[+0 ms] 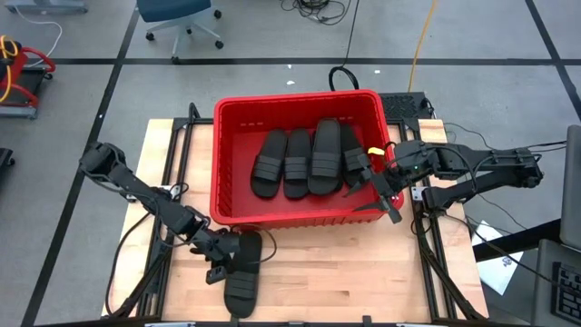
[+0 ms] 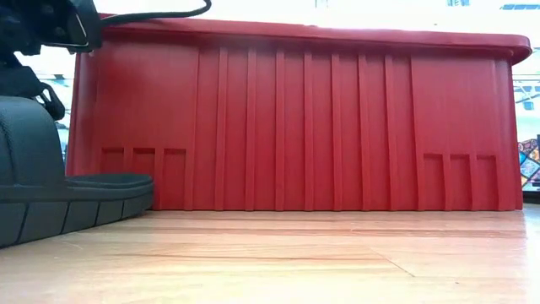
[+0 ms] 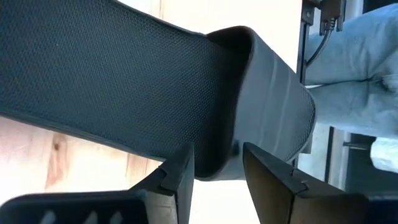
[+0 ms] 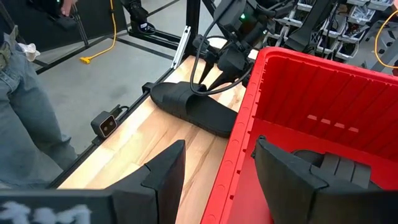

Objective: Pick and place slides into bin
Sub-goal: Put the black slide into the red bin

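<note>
A black slide (image 1: 243, 277) lies sole-down on the wooden table in front of the red bin (image 1: 300, 214). It also shows in the low view (image 2: 72, 196) and the right wrist view (image 4: 193, 109). My left gripper (image 1: 221, 257) is closing on it at its left side. Several more black slides (image 1: 304, 162) lie side by side on the bin's floor. My right gripper (image 1: 388, 195) is open and empty above the bin's near right corner, its fingers (image 4: 168, 168) on either side of the rim (image 4: 245, 130) without touching it. My left gripper has the edge of the slide's ribbed strap (image 3: 216, 158) between its two fingers, one finger on the footbed side and one on the strap's outer side. The fingers come slanting down from the table's left. The slide's sole (image 2: 84, 203) rests flat on the table.
The bin (image 2: 295, 118) fills the table's far middle, its tall near wall right behind the slide. Bare wood lies along the near edge to the right. A person (image 4: 18, 93) stands beside the table. An office chair (image 1: 182, 18) stands beyond the far edge.
</note>
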